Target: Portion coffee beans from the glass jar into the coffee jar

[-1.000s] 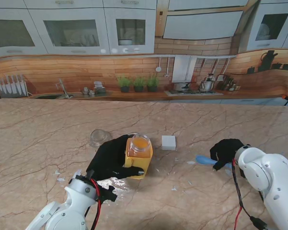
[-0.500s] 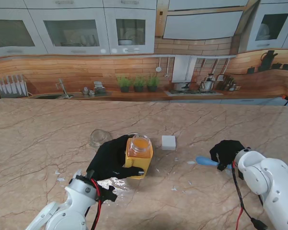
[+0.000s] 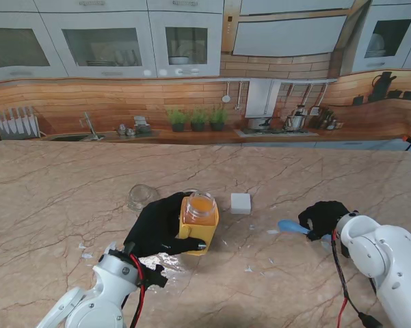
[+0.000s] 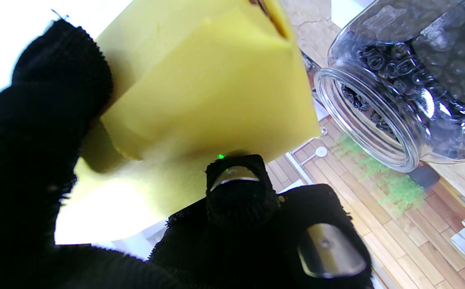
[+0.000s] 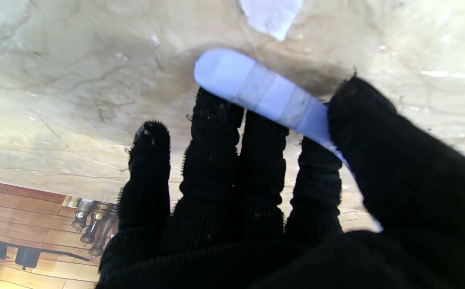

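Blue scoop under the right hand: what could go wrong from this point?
1. The right hand has the blue scoop only lying loose between thumb and fingers, near one end; it could pivot or slip when lifted.
2. The glass jar of beans stands right beside the yellow coffee jar held by the left hand; shifting that jar could knock it.

Left arm (image 3: 96,301) is rising from the near-left corner, its black-gloved left hand (image 3: 157,225) wrapping the yellow coffee jar (image 3: 198,222), thumb pressing the front face, fingers (image 4: 240,192) curling round the side. Right arm (image 3: 386,263) is reaching in from the near-right corner, right hand (image 3: 323,217) lying palm-down, thumb and fingers partly open around the blue scoop handle (image 5: 264,92), not yet gripping it.
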